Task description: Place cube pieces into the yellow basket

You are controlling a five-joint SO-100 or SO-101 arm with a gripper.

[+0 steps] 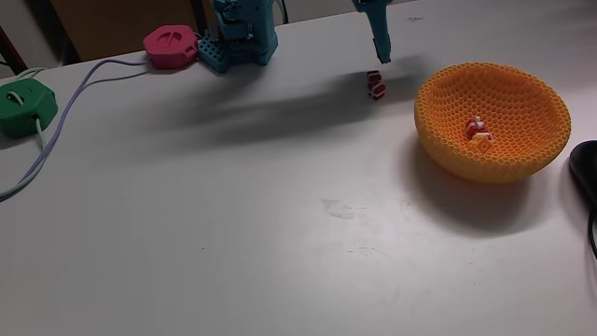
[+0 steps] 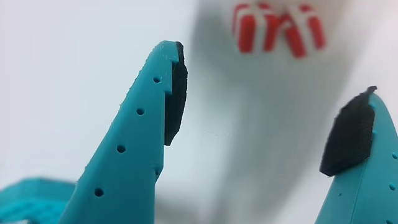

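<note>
Two red-and-white striped cube pieces [image 1: 376,85] lie side by side on the white table, left of the yellow basket [image 1: 446,142]. In the wrist view the same cube pieces [image 2: 277,28] sit at the top, just beyond the fingertips. My teal gripper [image 1: 381,55] hangs just above and behind them, pointing down. Its black-padded fingers [image 2: 174,93] stand wide apart, so the gripper [image 2: 273,68] is open with nothing between them. Inside the basket rest a striped cube [image 1: 477,125] and a yellow-orange cube [image 1: 481,144].
The arm's teal base [image 1: 238,42] stands at the back. A pink hexagonal box [image 1: 171,46] and a green one [image 1: 20,107] lie at the back left, joined by a cable [image 1: 70,93]. A black object [image 1: 586,170] sits at the right edge.
</note>
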